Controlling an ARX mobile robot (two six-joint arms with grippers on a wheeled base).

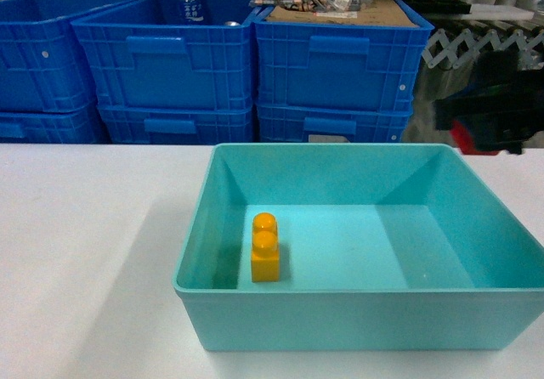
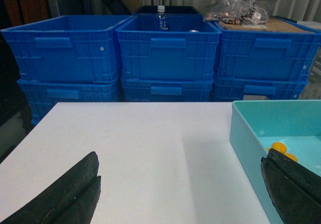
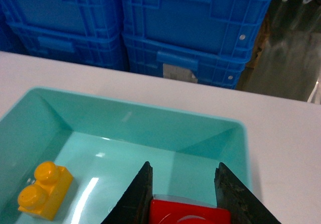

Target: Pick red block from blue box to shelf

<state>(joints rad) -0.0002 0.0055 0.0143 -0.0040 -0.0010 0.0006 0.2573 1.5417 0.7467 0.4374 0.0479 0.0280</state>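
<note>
The red block (image 3: pixel 189 215) is pinched between the two black fingers of my right gripper (image 3: pixel 184 166), which is shut on it and holds it above the right part of the blue box (image 3: pixel 150 103). In the head view that gripper (image 1: pixel 493 115) is a dark blurred shape above the blue box's (image 1: pixel 357 319) far right corner, with a bit of the red block (image 1: pixel 464 136) showing. My left gripper (image 2: pixel 180 158) hangs open over the white table, left of the blue box (image 2: pixel 246 133). The shelf is out of view.
A yellow two-stud brick (image 1: pixel 265 249) lies on the box floor near its left wall. Stacked dark blue crates (image 1: pixel 170 65) line the far edge of the white table (image 1: pixel 85 226). One holds a bottle (image 1: pixel 190 3); cardboard and bagged items (image 1: pixel 340 5) top another.
</note>
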